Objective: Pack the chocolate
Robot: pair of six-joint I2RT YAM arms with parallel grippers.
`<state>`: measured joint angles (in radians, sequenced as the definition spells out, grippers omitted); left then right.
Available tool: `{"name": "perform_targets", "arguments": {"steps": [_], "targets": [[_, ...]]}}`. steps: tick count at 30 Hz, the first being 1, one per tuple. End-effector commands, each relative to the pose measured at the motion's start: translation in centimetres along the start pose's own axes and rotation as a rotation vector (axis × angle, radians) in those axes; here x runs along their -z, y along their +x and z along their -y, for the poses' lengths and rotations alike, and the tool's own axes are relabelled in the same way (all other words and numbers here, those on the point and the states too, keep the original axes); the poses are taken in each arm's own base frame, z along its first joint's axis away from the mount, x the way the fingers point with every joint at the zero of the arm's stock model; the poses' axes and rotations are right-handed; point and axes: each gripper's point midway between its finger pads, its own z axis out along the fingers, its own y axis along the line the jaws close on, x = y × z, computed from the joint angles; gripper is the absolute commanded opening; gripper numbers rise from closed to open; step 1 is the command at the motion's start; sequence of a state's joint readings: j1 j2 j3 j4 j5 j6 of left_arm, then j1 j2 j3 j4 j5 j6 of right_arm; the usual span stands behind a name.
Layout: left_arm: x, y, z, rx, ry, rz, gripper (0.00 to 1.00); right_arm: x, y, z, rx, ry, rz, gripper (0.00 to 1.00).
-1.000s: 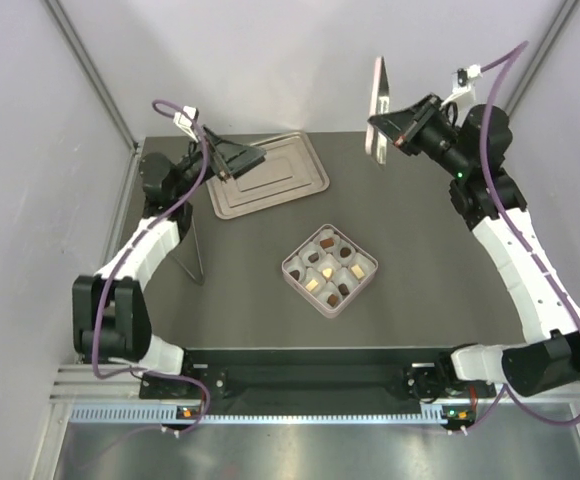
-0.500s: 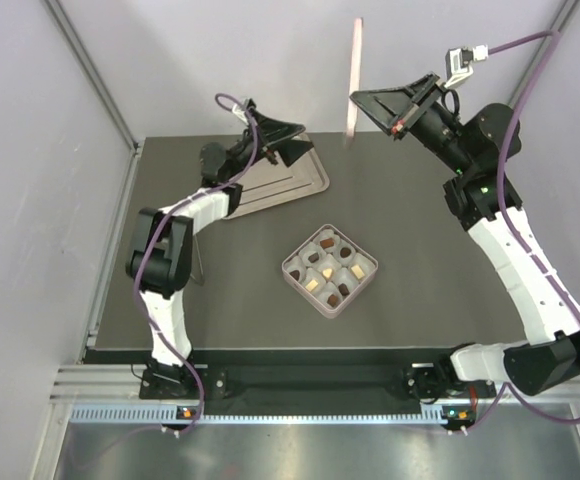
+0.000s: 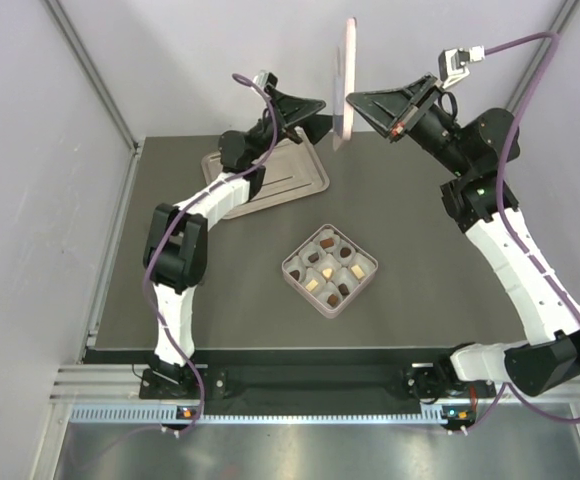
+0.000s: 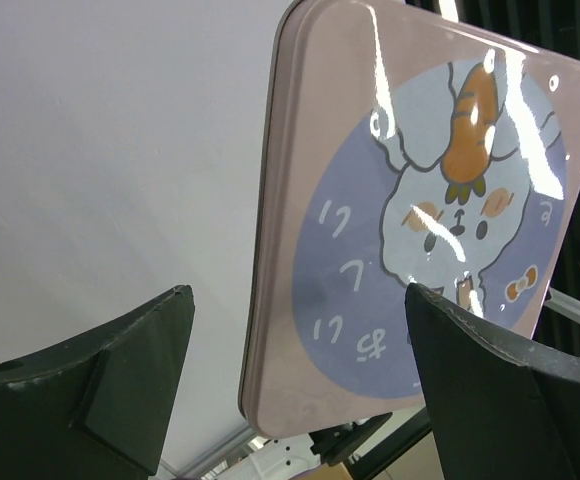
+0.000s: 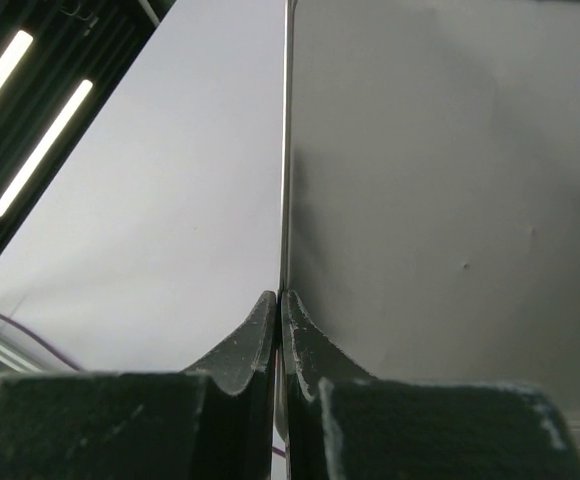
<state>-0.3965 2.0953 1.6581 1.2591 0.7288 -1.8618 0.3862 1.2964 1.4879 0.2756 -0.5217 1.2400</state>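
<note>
- Holding lid [image 3: 346, 75] aloft, edge-on, in tightly pinched right gripper [image 3: 350, 98].
- Spreading left gripper [image 3: 320, 107] wide beside lid, gripping nothing.
- Showing chocolate [image 3: 328, 267] seated in box [image 3: 292, 270], mid-table.
- Best levelled squarely above box before lowering.

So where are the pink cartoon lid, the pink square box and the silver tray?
Pink cartoon-printed lid [image 4: 420, 230]: left wrist view, middle of printed face.
Pink square compartmented box [image 3: 305, 293]: top external view, near-left wall.
Silver metal tray [image 3: 290, 180]: top external view, bare floor.

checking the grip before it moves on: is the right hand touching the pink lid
Touching. The right wrist view shows the right hand with its fingers pinched shut on the thin edge of the pink lid.
</note>
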Motion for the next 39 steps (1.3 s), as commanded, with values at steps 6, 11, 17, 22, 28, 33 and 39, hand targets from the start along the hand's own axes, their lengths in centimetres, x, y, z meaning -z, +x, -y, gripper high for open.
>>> {"name": "perform_targets", "arguments": {"steps": [6, 11, 17, 22, 28, 33, 39], "targets": [[0.9, 3.3, 7.8, -0.262, 0.357, -0.071, 0.92, 0.5, 0.4, -2.5, -0.004, -0.111, 0.004, 0.00], [0.7, 3.2, 7.6, -0.220, 0.366, -0.062, 0.91, 0.6, 0.7, -0.8, -0.023, -0.091, 0.002, 0.00], [0.8, 3.7, 7.0, -0.188, 0.347, -0.073, 0.84, 1.6, 0.1, 3.8, -0.049, -0.003, 0.014, 0.00], [1.2, 4.0, 6.8, -0.189, 0.327, -0.090, 0.69, 4.7, -2.2, 9.9, -0.032, 0.204, 0.058, 0.00], [2.8, 2.9, 3.6, -0.115, 0.244, -0.049, 0.31, 8.2, -2.3, 15.7, 0.057, 0.409, 0.033, 0.27], [4.4, 2.8, 0.3, -0.058, 0.157, -0.047, 0.09, 10.0, 0.3, 19.8, 0.047, 0.493, -0.048, 0.35], [6.8, 4.3, -2.7, -0.021, 0.037, -0.109, 0.00, 12.8, 3.0, 22.8, 0.048, 0.585, -0.106, 0.36]]}}
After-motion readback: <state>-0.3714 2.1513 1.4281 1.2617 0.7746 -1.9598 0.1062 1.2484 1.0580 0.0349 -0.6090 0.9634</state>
